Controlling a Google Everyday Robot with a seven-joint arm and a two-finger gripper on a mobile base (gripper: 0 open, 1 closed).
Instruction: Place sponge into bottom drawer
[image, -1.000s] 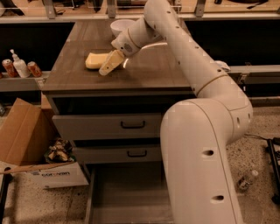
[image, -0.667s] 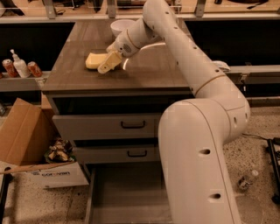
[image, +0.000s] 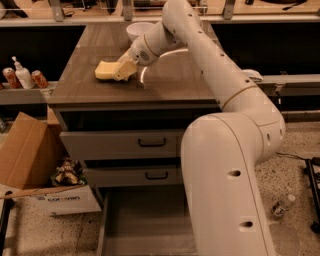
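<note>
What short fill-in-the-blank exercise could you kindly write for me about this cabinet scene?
1. The sponge lies on the ____ of the cabinet.
2. In the camera view, the hand is at the sponge's ____ edge.
3. The bottom drawer stands ____.
4. The bowl at the back of the cabinet is ____ in colour.

Missing words: top; right; open; white.
</note>
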